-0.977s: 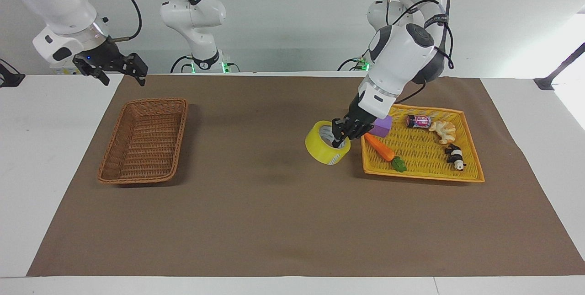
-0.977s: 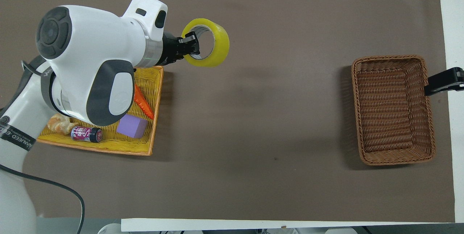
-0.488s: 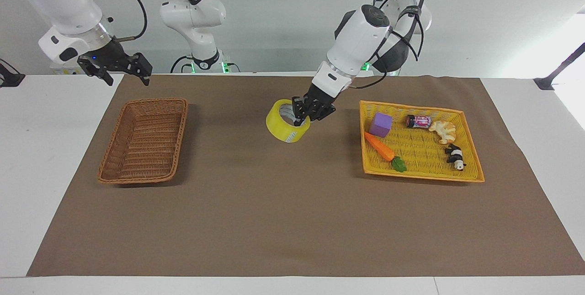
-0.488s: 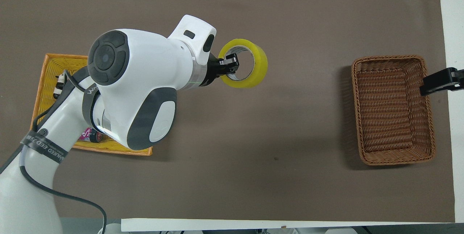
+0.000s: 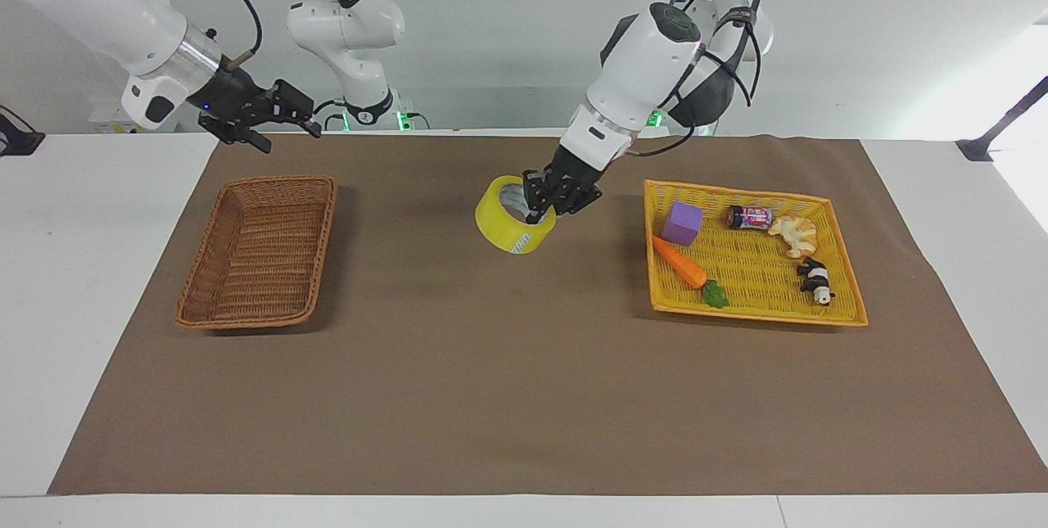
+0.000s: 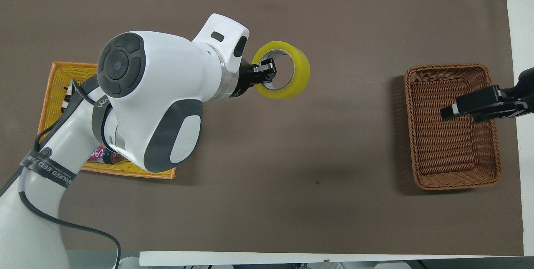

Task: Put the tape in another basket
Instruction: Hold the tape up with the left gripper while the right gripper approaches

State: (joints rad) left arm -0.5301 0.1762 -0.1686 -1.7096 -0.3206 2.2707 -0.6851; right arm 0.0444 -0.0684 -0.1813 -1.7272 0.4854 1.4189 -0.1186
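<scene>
The yellow tape (image 5: 512,230) hangs tilted from my left gripper (image 5: 544,205), which is shut on its rim with one finger inside the core. It is well above the brown mat, between the wicker basket and the yellow tray. In the overhead view the tape (image 6: 299,80) shows as a ring at my left gripper (image 6: 263,71). The brown wicker basket (image 5: 282,181) stands empty at the right arm's end of the table and also shows in the overhead view (image 6: 450,67). My right gripper (image 5: 282,120) is open and raised over that basket (image 6: 461,108).
The flat yellow-orange tray (image 5: 753,315) at the left arm's end holds a purple cube (image 5: 683,223), a carrot (image 5: 679,264), a small can (image 5: 750,218), a pastry (image 5: 796,235) and a panda figure (image 5: 815,280). My left arm covers much of the tray (image 6: 58,66) from above.
My left gripper carried the tape from beside the tray toward the table's middle, then nearly stopped. My right gripper swung from the table's edge in over the wicker basket.
</scene>
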